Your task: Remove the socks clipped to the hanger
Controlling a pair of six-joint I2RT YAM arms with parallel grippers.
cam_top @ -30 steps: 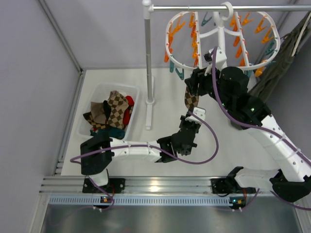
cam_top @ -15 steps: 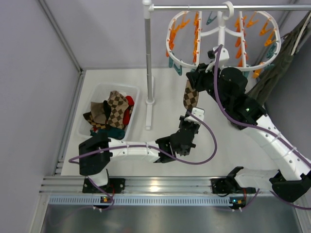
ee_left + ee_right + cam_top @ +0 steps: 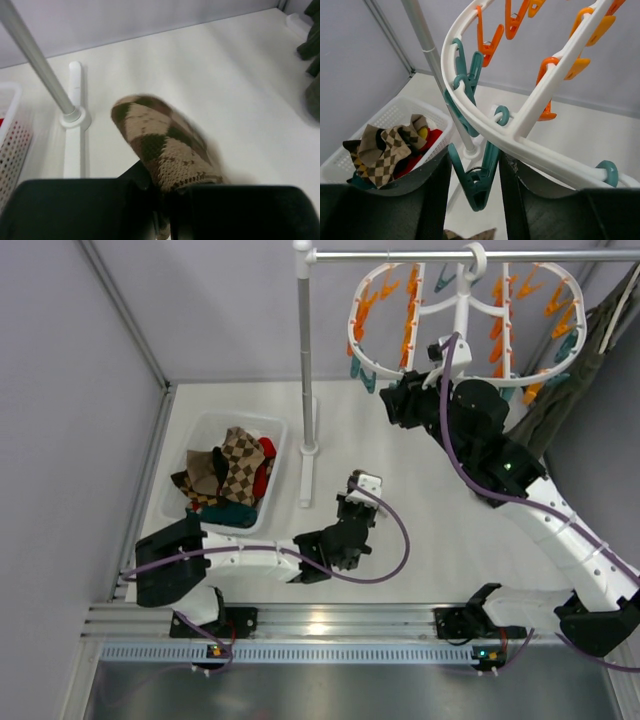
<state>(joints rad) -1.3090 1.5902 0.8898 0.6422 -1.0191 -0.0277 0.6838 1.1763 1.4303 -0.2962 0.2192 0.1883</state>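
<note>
Socks [image 3: 228, 472] fill the basket [image 3: 205, 422] well left of the hanger [image 3: 460, 310], whose clips look bare; below it the left gripper [image 3: 167, 200] pinches seemingly the last argyle sock [image 3: 165, 147], while the right gripper [image 3: 472, 185] straddles its teal clip [image 3: 476, 192], grip unclear.

top: overhead, far | left wrist: low over table [image 3: 240, 75] | right wrist: close under hanger [image 3: 570, 55] | shared: basket [image 3: 395, 112]

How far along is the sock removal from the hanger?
Done: several socks lie in the white basket. In hand: the left end effector holds an argyle sock, well clear of the hanger. The right end effector flanks a teal clip on the frame. Left: that sock is not yet in the basket. The top view shows no sock on the clips.
</note>
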